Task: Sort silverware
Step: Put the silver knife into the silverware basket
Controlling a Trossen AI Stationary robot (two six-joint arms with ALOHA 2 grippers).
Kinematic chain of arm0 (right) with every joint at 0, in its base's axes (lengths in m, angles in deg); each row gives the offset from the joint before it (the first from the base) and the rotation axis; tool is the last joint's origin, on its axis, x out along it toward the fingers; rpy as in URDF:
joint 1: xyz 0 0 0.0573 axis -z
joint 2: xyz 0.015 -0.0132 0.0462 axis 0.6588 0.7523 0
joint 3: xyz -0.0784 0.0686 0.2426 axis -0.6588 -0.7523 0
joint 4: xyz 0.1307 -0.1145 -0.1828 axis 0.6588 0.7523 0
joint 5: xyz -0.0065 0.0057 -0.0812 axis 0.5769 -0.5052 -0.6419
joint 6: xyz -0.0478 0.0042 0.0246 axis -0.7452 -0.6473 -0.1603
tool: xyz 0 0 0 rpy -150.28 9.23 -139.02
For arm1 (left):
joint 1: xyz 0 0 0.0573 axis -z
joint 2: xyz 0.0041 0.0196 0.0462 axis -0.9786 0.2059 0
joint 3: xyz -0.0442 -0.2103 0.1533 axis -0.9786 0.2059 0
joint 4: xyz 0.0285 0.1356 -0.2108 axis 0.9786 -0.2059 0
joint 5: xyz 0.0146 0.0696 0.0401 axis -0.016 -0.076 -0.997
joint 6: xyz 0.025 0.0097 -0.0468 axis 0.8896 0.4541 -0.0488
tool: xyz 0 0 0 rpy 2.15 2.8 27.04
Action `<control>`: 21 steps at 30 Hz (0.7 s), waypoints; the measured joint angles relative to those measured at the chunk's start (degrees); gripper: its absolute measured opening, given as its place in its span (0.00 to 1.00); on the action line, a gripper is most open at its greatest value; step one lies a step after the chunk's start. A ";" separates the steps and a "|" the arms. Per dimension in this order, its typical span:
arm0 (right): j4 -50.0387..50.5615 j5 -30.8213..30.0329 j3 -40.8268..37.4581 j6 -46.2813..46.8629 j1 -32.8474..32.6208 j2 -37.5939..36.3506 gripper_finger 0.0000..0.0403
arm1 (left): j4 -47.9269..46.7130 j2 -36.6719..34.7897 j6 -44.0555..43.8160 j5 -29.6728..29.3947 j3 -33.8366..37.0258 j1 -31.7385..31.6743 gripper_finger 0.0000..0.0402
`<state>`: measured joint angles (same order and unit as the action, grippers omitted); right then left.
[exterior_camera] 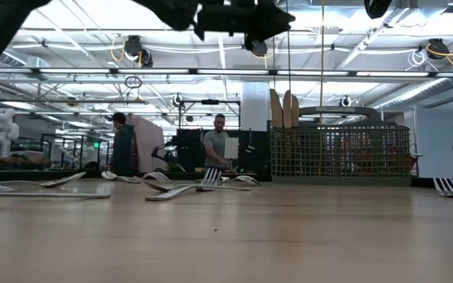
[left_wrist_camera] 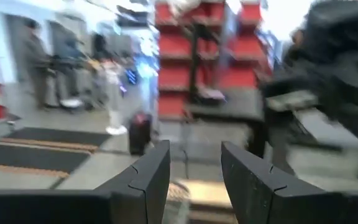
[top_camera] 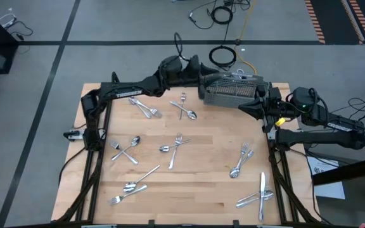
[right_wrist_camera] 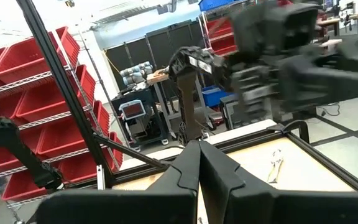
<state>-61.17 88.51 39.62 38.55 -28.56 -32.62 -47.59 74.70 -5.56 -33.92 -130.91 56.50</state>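
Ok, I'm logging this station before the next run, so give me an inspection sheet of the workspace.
Surface: wooden table, bare between items.
Job's things: silverware scattered in small piles across the table; grey mesh caddy at the far edge.
Clutter: nothing seen.
Grippers: left gripper open, empty, raised beside the caddy; right gripper shut, empty, at the caddy's other end.
Cables: coiled cables on the floor beyond the table.
Surroundings: people and red bins in the room.
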 joint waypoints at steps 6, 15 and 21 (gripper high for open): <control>1.00 0.27 0.02 0.00 0.00 1.47 0.00 | -14.66 -4.04 7.11 2.44 -0.02 6.36 0.34; 10.82 1.56 0.04 8.01 -1.91 3.92 0.00 | -30.29 -3.35 18.22 -3.20 0.04 15.05 0.31; 12.28 -1.41 0.04 10.98 -7.68 6.72 0.00 | -40.91 -3.37 14.79 -3.80 0.04 16.58 0.31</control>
<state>-48.89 87.11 39.66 49.53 -36.24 -25.90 -88.50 71.33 9.23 -37.72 -130.86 73.08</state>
